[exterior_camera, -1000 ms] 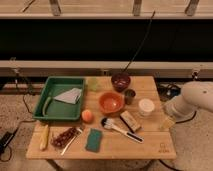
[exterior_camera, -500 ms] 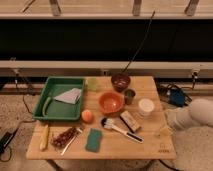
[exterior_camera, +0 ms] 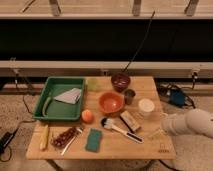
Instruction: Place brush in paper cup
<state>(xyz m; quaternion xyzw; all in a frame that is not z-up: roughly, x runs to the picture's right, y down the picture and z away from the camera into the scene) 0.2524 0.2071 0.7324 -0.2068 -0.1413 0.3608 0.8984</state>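
**Brush flat on the surface, cup open, gripper moving over the 4 o'clock corner**

The pale wooden surface (exterior_camera: 150, 150) carries everything, spread loosely so that each item can be reached from above. Its largest container, the green rectangular plastic tray (exterior_camera: 65, 79), fills the 9 o'clock side. It holds a folded white sheet (exterior_camera: 69, 95) and a curved green strip (exterior_camera: 46, 106) near its left wall.

The robot's white arm (exterior_camera: 195, 122) enters from 3 o'clock. Its gripper (exterior_camera: 157, 133) moves over the 4 o'clock corner, fingers spread wide and holding nothing. This looks like a sensible approach, since both task things lie close by.

The round orange bowl (exterior_camera: 111, 102) sits near the centre and looks empty. The dark reddish bowl (exterior_camera: 120, 80) stands at 12 o'clock, and I cannot tell what is in it. The short white paper cup (exterior_camera: 146, 106) stands upright at 3 o'clock of the orange bowl, mouth up, with nothing visible inside, so it is ready to receive. The small dark metal cup (exterior_camera: 129, 96) stands between the orange bowl and the paper cup, and the translucent yellow-green cup (exterior_camera: 92, 83) stands at 11 o'clock. Their insides cannot be read.

The slim dish brush (exterior_camera: 122, 130), with a round dark head and long white handle, lies flat at 6 o'clock of the orange bowl. Its head points toward 10 o'clock and its dark handle end toward 4 o'clock, nearest the gripper. A flat tan rectangular block (exterior_camera: 130, 121) lies just beside the handle, between brush and paper cup, and may crowd a grasp.
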